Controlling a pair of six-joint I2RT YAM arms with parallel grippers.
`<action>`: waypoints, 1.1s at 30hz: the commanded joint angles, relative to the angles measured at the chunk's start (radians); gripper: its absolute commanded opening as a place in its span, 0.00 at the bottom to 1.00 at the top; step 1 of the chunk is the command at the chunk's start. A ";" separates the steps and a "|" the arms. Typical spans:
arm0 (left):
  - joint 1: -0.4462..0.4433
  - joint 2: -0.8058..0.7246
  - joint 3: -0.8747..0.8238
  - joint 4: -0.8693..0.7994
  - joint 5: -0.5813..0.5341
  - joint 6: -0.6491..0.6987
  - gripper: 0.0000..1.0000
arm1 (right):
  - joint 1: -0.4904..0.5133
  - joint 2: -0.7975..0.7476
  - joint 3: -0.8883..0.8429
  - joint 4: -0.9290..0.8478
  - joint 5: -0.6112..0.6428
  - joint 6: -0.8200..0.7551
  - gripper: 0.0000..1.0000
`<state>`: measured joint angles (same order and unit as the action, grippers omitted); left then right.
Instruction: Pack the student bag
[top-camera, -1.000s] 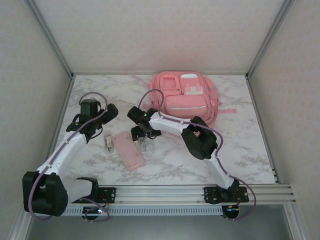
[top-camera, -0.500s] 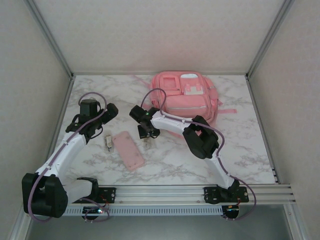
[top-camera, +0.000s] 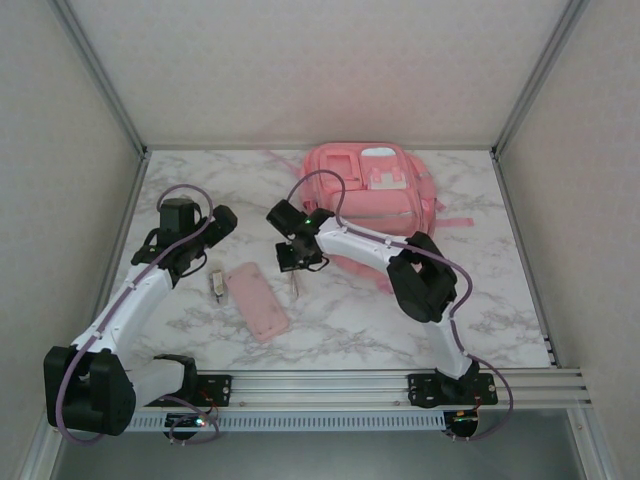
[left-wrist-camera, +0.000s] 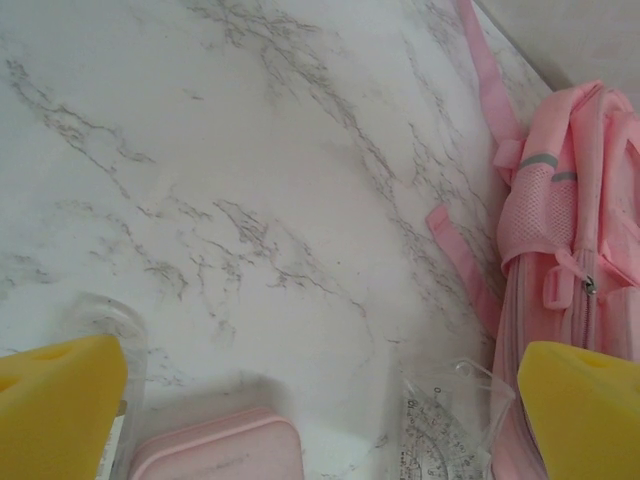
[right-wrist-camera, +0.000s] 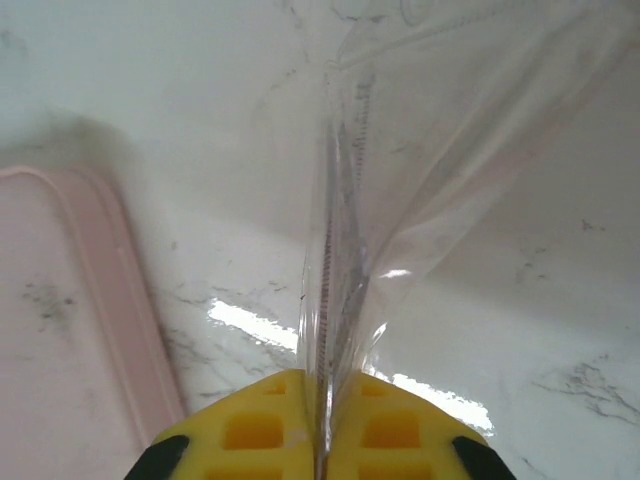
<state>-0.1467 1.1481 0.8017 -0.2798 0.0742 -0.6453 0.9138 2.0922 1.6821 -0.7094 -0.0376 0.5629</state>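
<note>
Surface: white marble-pattern table (top-camera: 480, 300), grey veining.

Referenced to the right gripper (right-wrist-camera: 320, 430):
- pink pencil case (top-camera: 257, 300) lies flat, just left of it and nearer the arm bases, not touching the fingers.
- student bag (top-camera: 375, 195) lies flat, front pockets up, just beyond it and to its right. One strap trails on the marble.
- clear plastic sleeve (right-wrist-camera: 400, 150) with ruler markings is pinched in its closed fingers. Cannot tell whether the far end rests on the table.

Referenced to the left gripper (left-wrist-camera: 320, 385), fingers spread wide: small pale object (top-camera: 215, 284), too small to identify, lies close by it, left of the pencil case.
</note>
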 joint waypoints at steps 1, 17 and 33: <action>0.003 -0.008 0.011 0.029 0.039 -0.007 1.00 | -0.035 -0.087 -0.027 0.040 -0.104 -0.011 0.00; -0.404 0.276 0.289 0.022 0.016 0.360 1.00 | -0.504 -0.668 -0.419 0.051 -0.058 -0.079 0.00; -0.637 0.889 1.013 -0.365 0.079 0.858 0.91 | -0.933 -0.950 -0.825 0.173 -0.273 -0.034 0.00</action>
<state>-0.7685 1.9709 1.7405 -0.5270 0.1398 0.0860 0.0071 1.1717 0.8982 -0.5953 -0.2153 0.5133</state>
